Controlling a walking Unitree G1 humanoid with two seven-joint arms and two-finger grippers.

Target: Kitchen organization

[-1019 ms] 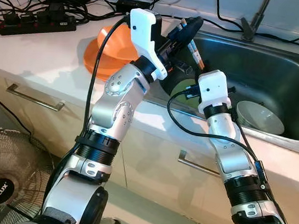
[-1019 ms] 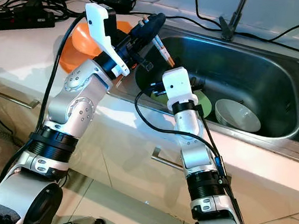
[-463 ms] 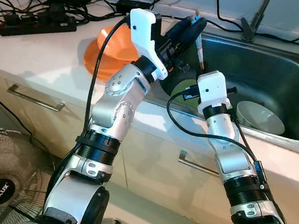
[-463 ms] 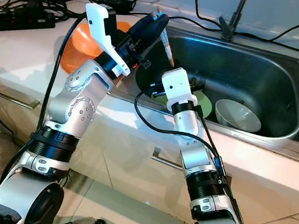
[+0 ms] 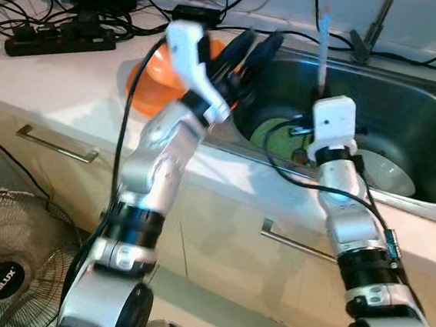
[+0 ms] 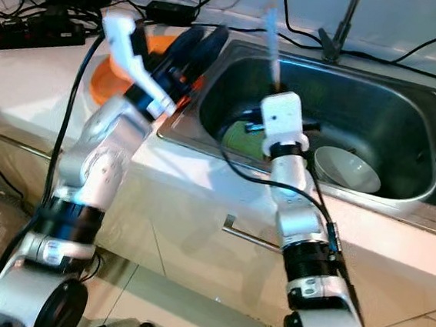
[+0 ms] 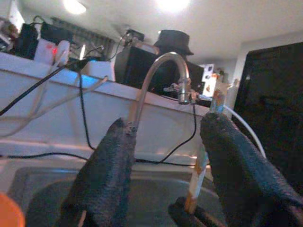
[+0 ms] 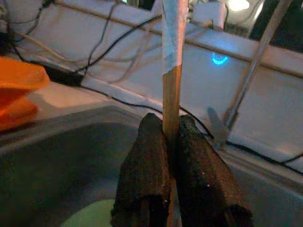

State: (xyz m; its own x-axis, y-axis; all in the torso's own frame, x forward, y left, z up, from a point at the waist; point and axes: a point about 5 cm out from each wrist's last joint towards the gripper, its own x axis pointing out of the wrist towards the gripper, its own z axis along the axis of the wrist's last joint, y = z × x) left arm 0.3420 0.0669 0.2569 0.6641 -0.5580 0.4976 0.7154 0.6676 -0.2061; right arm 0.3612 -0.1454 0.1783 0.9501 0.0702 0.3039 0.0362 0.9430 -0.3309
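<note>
Nearest me, my right gripper (image 8: 168,142) has its fingers clenched on a chopstick (image 8: 172,71), which stands upright over the steel sink (image 6: 408,112). The stick is a thin wooden rod, bare tan near the fingers and pale, whitish toward its upper end. Below it in the basin I see a green plate (image 5: 271,131) and beside that a white bowl (image 6: 347,167). Farther left, my left gripper (image 5: 248,49) hangs over the sink's rim, fingers apart and holding nothing, beside an orange bowl (image 6: 102,81) on the tabletop (image 5: 48,78).
</note>
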